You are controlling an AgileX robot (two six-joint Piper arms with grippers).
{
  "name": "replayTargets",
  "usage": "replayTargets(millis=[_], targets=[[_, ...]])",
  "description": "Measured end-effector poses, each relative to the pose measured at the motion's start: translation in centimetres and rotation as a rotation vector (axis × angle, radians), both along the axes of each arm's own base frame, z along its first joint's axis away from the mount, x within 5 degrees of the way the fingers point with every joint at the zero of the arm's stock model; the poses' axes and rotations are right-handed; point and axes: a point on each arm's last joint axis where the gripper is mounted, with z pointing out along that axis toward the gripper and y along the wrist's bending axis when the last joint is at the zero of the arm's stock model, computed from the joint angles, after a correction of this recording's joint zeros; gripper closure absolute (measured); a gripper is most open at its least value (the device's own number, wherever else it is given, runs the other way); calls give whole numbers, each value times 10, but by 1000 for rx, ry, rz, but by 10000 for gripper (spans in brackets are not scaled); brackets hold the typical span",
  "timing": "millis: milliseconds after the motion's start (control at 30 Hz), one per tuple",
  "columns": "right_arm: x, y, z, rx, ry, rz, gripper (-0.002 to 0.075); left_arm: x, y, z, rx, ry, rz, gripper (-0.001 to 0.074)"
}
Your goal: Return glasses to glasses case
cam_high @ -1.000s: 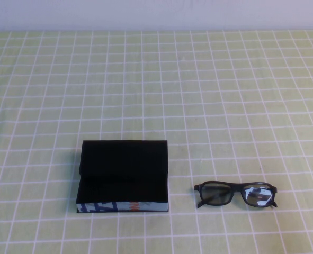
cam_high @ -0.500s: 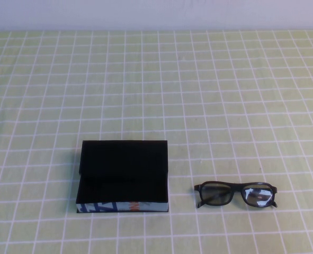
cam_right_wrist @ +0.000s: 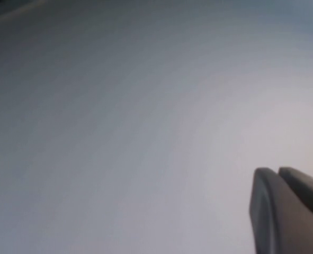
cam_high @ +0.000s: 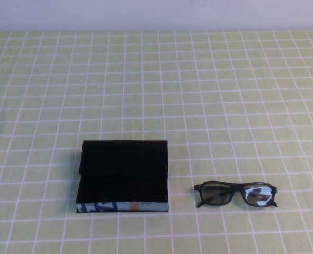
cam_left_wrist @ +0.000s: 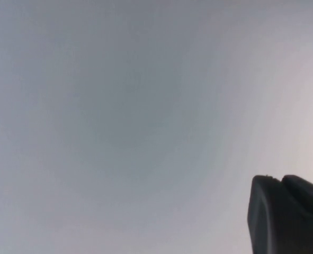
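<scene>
The glasses case (cam_high: pixel 123 174) is a flat black box with a blue, white and orange printed front edge, lying left of centre near the table's front. Its lid looks folded back, showing a dark inside. The glasses (cam_high: pixel 235 194), dark-framed with tinted lenses, lie folded on the cloth to the right of the case, apart from it. Neither arm shows in the high view. My left gripper (cam_left_wrist: pixel 278 179) shows only in the left wrist view, fingertips together, facing a blank grey surface. My right gripper (cam_right_wrist: pixel 277 170) shows the same way in the right wrist view, shut and empty.
A green tablecloth (cam_high: pixel 198 95) with a white grid covers the table, with a pale wall along its far edge. Open cloth lies behind and to both sides of the case and glasses.
</scene>
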Motion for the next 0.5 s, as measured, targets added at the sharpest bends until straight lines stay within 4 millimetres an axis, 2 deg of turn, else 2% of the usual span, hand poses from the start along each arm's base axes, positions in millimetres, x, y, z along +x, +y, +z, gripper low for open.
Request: replayTargets(millis=[67,133,300,400,500], targets=[[21,-2,5,-1,69,-11,743,6,0,4,31,121,20,737],[50,-5,3,-4,180,-32,743,13,0,3,43,245,32,736],[117,-10,-17,-98,482,-101,743,34,1,-21,52,569,43,736],[142,-6,-26,-164,562,-88,743,39,1,-33,57,674,47,736],[161,-2,-34,-196,611,-65,743,41,1,-41,58,704,47,736]])
